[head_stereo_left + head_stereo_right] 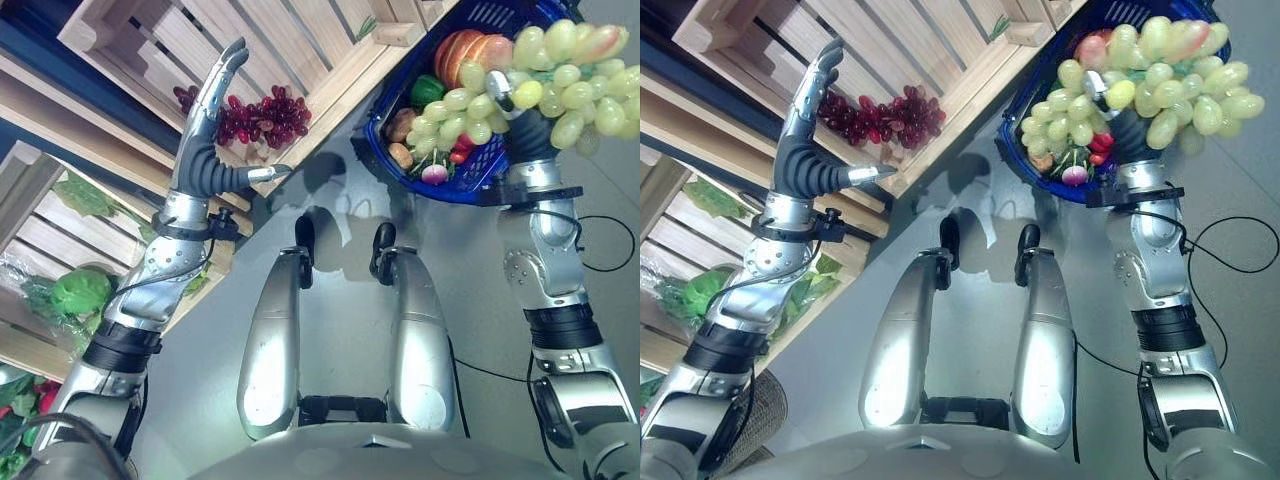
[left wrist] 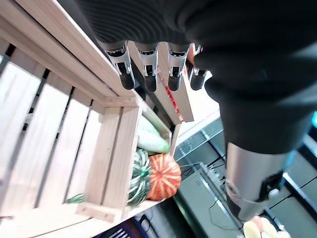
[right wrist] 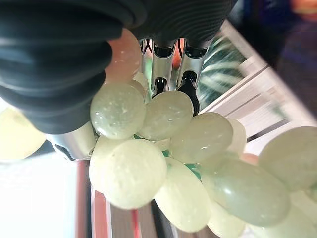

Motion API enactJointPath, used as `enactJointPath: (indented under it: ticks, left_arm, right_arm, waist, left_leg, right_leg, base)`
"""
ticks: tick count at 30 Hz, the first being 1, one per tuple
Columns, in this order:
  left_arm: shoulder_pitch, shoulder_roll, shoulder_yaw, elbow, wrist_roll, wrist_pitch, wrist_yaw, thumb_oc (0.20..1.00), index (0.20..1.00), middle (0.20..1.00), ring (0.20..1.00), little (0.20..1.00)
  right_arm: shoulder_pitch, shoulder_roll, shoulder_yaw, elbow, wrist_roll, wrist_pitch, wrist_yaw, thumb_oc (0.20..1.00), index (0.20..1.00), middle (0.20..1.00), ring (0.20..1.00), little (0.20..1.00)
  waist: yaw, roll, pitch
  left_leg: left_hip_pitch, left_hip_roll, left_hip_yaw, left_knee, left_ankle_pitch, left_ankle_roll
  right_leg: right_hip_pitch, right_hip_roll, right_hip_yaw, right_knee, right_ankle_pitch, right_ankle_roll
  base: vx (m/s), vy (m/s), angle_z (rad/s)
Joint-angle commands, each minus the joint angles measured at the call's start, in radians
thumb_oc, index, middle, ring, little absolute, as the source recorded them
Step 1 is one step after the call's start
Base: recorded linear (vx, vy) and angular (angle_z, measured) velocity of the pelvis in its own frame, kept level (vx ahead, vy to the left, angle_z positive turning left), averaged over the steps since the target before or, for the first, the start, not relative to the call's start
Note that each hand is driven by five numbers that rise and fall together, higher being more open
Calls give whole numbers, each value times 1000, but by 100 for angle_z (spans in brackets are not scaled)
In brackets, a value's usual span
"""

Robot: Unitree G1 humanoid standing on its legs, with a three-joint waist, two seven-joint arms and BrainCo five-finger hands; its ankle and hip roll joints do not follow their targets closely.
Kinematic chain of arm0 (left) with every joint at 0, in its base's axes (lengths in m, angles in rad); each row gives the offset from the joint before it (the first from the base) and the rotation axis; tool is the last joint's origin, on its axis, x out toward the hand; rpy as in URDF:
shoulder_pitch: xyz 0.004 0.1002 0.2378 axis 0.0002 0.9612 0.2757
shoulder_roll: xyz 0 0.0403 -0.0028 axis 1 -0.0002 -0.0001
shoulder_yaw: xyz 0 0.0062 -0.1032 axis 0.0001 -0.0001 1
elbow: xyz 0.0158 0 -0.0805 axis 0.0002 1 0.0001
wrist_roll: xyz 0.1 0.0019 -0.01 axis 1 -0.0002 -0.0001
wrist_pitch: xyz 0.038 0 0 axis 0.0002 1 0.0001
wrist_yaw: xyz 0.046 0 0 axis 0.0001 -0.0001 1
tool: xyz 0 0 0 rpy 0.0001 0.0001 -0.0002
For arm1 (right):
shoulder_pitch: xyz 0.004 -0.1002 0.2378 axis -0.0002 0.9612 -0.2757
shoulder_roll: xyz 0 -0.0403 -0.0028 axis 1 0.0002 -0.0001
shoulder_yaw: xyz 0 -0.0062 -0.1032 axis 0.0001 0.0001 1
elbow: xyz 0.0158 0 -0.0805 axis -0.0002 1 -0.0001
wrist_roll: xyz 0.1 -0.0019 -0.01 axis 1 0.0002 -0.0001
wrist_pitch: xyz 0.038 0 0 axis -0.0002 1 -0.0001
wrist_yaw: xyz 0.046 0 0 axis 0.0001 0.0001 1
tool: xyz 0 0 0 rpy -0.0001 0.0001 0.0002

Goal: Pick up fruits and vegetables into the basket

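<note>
Our right hand (image 1: 520, 110) curled round green grapes (image 1: 560, 75) over the blue basket (image 1: 470, 180), our left hand (image 1: 205, 130) spread flat by red grapes (image 1: 262, 118) in a wooden crate (image 1: 330, 60)

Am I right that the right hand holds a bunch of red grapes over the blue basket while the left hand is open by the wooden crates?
Not quite: the grapes in the right hand are green, as the right wrist view shows close up. The red grapes lie in a wooden crate. The rest holds: blue basket, left hand open.
</note>
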Motion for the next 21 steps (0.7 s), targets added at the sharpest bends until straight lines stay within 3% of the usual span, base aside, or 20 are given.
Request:
enactJointPath:
  ticks: [1, 10, 16, 21]
  left_arm:
    - [0, 38, 36, -28, 26, -49, 30, 1000, 1000, 1000, 1000, 1000]
    - [-116, 136, -12, 31, 40, 9, 75, 1000, 1000, 1000, 1000, 1000]
    - [-158, 158, -37, 39, 31, 26, 67, 1000, 1000, 1000, 1000, 1000]
    - [-173, 169, -52, 24, 62, 50, 61, 1000, 1000, 1000, 1000, 1000]
  right_arm:
    - [-22, -50, -75, 35, 248, 22, 78, 200, 200, 200, 200, 200]
    - [-184, -134, -74, 436, 495, 256, 107, 200, 200, 200, 200, 200]
    - [-282, -183, -53, 620, 515, 308, 75, 200, 200, 200, 200, 200]
    - [-331, -207, -30, 676, 493, 303, 92, 200, 200, 200, 200, 200]
  waist:
    - [2, 23, -48]
    - [44, 79, -48]
    - [72, 106, -48]
    - [88, 117, -48]
  left_leg:
    - [6, -17, 89, 22, -143, 61]
    - [-123, -15, 69, 51, -120, 62]
    - [-207, -26, 46, 57, -103, 64]
    - [-264, -35, 28, 64, -99, 71]
  right_leg:
    - [-10, 24, -64, 35, -49, 28]
    - [-144, 9, -61, 117, -68, 14]
    - [-229, 4, -58, 158, -71, 10]
    - [-284, 1, -59, 179, -71, 9]
  base:
    - [13, -75, 0]
    - [25, -60, 3]
    - [18, -66, 6]
    - [2, -52, 5]
